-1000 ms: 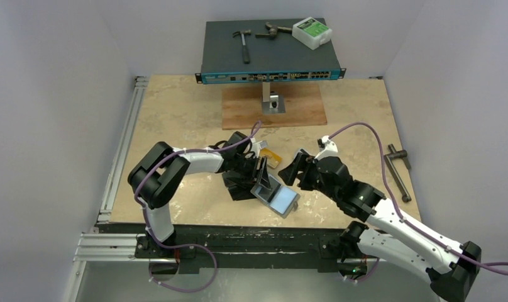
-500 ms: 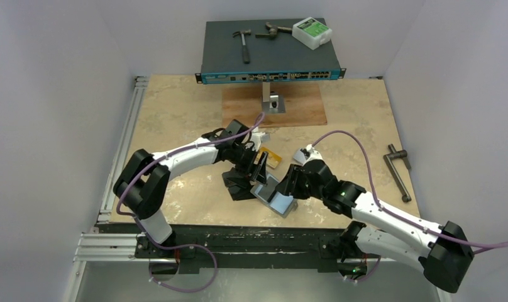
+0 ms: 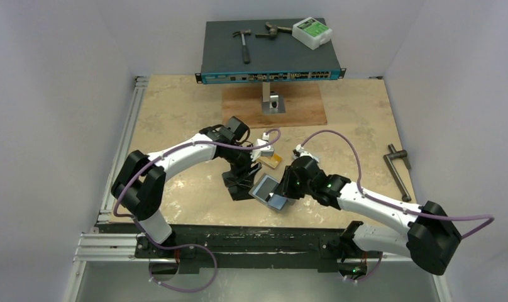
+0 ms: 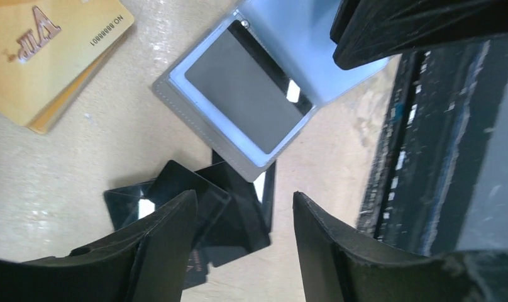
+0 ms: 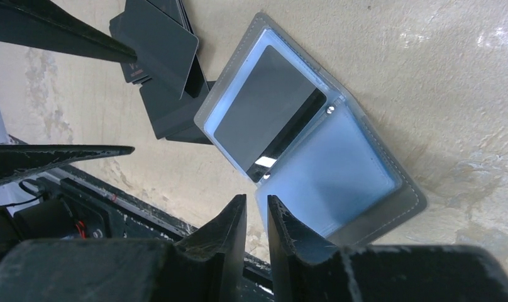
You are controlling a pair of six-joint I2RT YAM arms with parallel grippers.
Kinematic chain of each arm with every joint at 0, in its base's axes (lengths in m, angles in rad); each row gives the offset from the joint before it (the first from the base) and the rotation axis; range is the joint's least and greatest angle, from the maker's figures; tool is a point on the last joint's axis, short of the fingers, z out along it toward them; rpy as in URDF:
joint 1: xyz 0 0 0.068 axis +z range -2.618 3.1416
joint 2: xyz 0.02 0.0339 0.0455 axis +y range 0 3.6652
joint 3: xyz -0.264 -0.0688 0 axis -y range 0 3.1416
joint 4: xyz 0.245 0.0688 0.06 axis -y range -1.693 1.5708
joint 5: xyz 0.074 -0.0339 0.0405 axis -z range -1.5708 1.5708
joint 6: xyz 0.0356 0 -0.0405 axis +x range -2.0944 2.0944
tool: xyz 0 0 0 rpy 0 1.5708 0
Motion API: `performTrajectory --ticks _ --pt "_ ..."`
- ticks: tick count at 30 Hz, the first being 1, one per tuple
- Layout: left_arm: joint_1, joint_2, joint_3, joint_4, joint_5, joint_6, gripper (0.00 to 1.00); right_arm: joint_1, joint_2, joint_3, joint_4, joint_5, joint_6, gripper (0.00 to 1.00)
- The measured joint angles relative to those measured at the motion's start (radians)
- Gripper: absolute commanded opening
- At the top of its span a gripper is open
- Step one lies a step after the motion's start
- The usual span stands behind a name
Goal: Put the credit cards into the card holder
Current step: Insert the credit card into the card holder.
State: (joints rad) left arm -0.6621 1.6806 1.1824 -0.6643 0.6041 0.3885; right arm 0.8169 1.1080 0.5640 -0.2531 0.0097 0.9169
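Observation:
The card holder (image 3: 266, 188) lies open near the table's front edge, bluish inside up, also seen from the left wrist (image 4: 176, 97) and the right wrist (image 5: 339, 163). A grey card with a dark stripe (image 4: 242, 91) (image 5: 264, 116) sits in one pocket. Two orange-yellow credit cards (image 4: 47, 53) (image 3: 272, 160) lie stacked just beyond it. My left gripper (image 4: 245, 201) (image 3: 250, 171) hovers open over the black cards, holding nothing. My right gripper (image 5: 256, 204) (image 3: 283, 189) has closed to a thin slit above the near corner of the holder's blue flap.
A pile of loose black cards lies fanned out, partly under the holder. At the back a network switch (image 3: 270, 56) on a stand carries a hammer (image 3: 244, 45) and a white box (image 3: 312, 31). A metal tool (image 3: 397, 173) lies right. The dark front rail (image 4: 440, 157) is close.
My right gripper moved left over the holder and closed from wide open. My left gripper rose and drew back from the holder.

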Motion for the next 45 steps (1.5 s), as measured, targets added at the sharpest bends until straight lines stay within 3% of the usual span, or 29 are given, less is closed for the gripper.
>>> performTrajectory --ticks 4,9,14,22,31,39,45 --pt "-0.002 -0.002 -0.027 0.029 -0.035 0.124 0.54 0.000 0.047 0.015 0.007 -0.002 -0.001 0.13" --pt "-0.003 -0.002 -0.029 0.065 -0.058 0.158 0.53 0.000 0.113 0.032 0.019 -0.025 -0.021 0.08" --pt "-0.002 -0.002 -0.044 0.126 -0.029 0.103 0.52 0.000 0.161 0.032 0.013 -0.050 -0.050 0.05" --pt "-0.002 -0.010 -0.191 0.267 0.007 -0.061 0.52 0.000 0.148 -0.010 -0.026 -0.045 -0.058 0.05" --pt "-0.009 -0.010 -0.198 0.320 0.045 -0.064 0.48 -0.003 0.183 -0.004 -0.036 -0.005 -0.081 0.04" --pt "-0.022 -0.010 -0.198 0.323 0.073 -0.055 0.35 -0.047 0.234 0.056 -0.043 0.019 -0.133 0.02" --pt "-0.033 -0.010 -0.199 0.295 0.105 -0.031 0.35 -0.086 0.258 0.071 -0.039 0.023 -0.172 0.00"
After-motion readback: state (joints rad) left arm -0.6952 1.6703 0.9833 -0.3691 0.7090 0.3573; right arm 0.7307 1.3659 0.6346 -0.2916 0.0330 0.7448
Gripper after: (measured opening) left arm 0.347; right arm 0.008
